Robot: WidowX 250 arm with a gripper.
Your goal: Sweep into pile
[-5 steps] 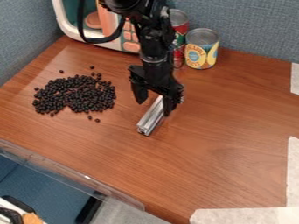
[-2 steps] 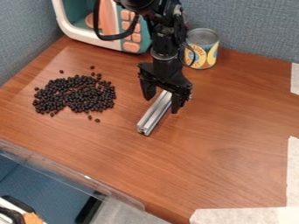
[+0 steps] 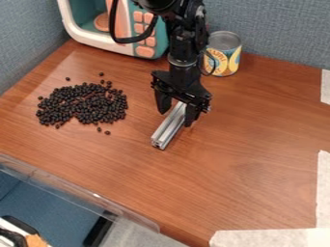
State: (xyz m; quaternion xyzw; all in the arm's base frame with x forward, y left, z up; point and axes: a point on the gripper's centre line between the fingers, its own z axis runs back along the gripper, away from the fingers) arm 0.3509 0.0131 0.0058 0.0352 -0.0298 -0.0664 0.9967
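Observation:
My gripper (image 3: 176,116) hangs over the upper middle of the table, partly closed but still open, its fingers on either side of the upper end of a silver metal bar (image 3: 167,130). A narrow gap shows between the bar and the left finger; the right finger is close against it. The bar lies at a slant on the wood, with its near end to the lower left and its far end hidden behind the gripper. Many small black beans (image 3: 84,103) lie to the left in a loose patch, with a few strays around it.
Behind the beans stands a toy microwave (image 3: 84,35), and right of the arm a yellow-labelled can (image 3: 223,55). Whitish tape (image 3: 270,238) marks the table's (image 3: 258,144) lower right. A clear plastic edge (image 3: 77,189) runs along the lower left.
The gripper moved slightly right, staying around the bar's upper end. Lately it shifted slightly and the gap between its fingers narrowed. Bar and beans stayed where they were.

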